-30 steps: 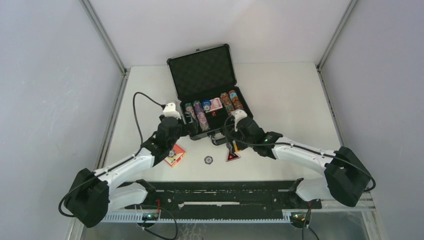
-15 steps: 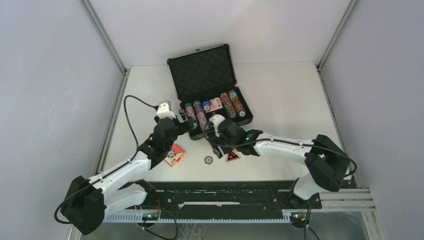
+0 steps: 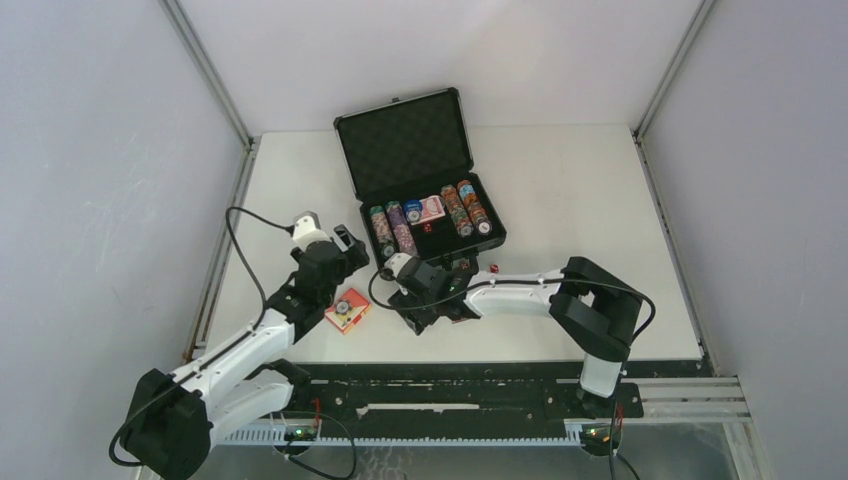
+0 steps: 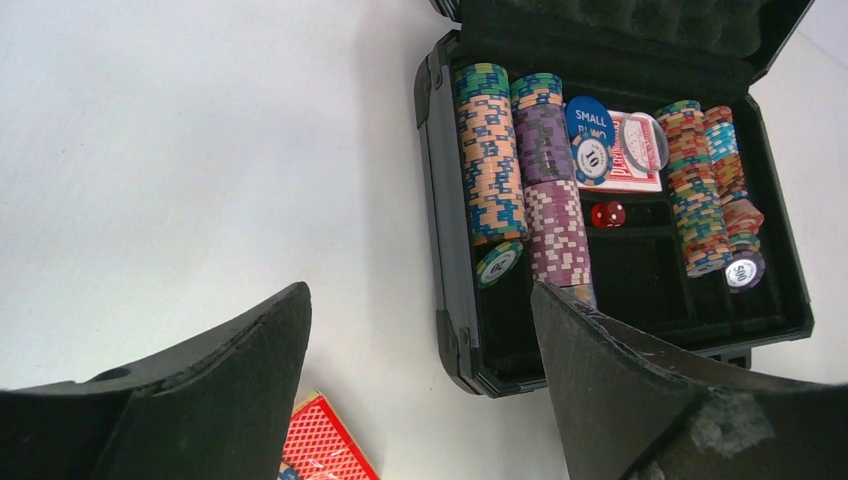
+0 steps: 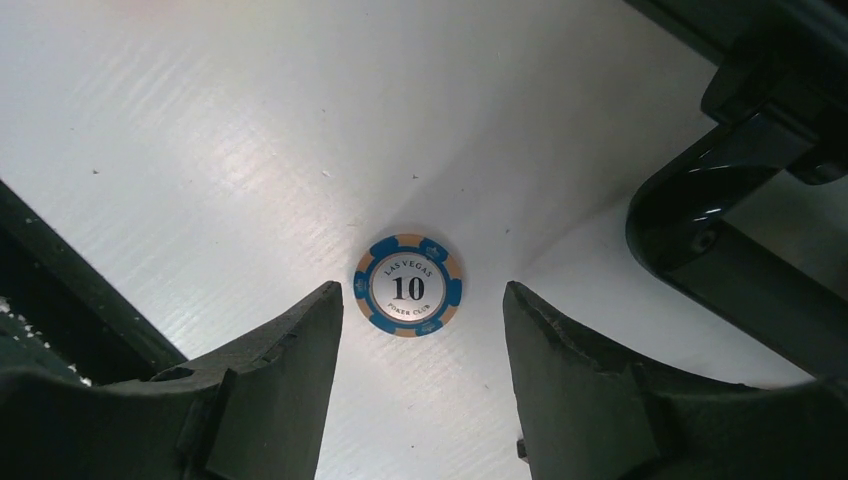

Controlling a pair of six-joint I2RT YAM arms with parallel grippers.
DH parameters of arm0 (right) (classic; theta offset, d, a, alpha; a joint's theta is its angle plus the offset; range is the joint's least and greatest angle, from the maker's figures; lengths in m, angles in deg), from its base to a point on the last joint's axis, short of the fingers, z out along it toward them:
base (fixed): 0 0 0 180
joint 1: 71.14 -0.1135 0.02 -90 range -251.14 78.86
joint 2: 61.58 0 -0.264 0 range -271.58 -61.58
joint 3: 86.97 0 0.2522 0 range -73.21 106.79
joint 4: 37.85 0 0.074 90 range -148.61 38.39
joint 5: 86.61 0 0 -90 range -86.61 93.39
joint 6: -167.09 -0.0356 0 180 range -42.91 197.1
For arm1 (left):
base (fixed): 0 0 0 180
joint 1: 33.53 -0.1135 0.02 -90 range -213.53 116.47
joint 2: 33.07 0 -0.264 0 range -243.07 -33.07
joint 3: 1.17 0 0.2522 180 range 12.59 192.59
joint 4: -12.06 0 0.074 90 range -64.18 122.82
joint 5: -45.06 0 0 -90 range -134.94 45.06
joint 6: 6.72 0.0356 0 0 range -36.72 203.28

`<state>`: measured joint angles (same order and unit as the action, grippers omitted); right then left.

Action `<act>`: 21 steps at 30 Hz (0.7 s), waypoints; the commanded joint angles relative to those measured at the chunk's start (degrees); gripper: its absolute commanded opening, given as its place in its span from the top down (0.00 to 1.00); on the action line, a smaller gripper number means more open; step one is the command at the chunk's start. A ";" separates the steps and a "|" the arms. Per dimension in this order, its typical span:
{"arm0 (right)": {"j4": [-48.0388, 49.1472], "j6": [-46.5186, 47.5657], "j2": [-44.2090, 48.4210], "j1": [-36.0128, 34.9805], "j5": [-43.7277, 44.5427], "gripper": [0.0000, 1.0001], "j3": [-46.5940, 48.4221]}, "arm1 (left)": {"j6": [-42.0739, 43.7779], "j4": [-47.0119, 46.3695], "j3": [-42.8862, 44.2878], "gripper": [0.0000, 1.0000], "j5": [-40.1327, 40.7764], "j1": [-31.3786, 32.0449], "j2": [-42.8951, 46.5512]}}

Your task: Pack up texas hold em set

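Beside the open case point(image 3: 405, 145), the right gripper point(image 5: 420, 300) hangs, fingers spread, astride a loose chip point(image 5: 408, 285) lying before the case, likely needing only to drop and pinch, while the left gripper point(image 4: 418, 300), also spread and empty, hovers by its left front corner.

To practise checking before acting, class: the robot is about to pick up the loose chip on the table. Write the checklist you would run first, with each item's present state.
1. Chip flat on table, framed by right tool: ok.
2. Right tool open, empty: ok.
3. Case lid up: ok.
4. Room in the chip rows: cannot tell.
5. Left tool open, empty, apart from the chip: ok.
6. Card box packed: not ok, lies on table.
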<state>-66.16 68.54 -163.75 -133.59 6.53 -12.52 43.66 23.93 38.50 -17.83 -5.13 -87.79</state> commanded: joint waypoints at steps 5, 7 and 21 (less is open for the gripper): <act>-1.02 -2.47 -1.20 -1.65 2.60 0.33 2.38 | -1.96 0.03 -0.97 0.15 0.92 -0.28 1.96; -1.41 -2.50 -1.48 -2.34 3.42 0.33 2.33 | -1.96 0.24 -0.91 0.15 0.87 -0.28 2.07; -2.30 -3.91 -3.12 -3.89 5.67 0.44 2.30 | -1.69 0.66 -1.00 0.15 0.59 -0.28 2.78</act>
<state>-68.08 66.33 -165.87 -136.54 11.07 -11.61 42.66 25.59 38.46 -17.85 -5.13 -86.02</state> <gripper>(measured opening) 0.575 0.852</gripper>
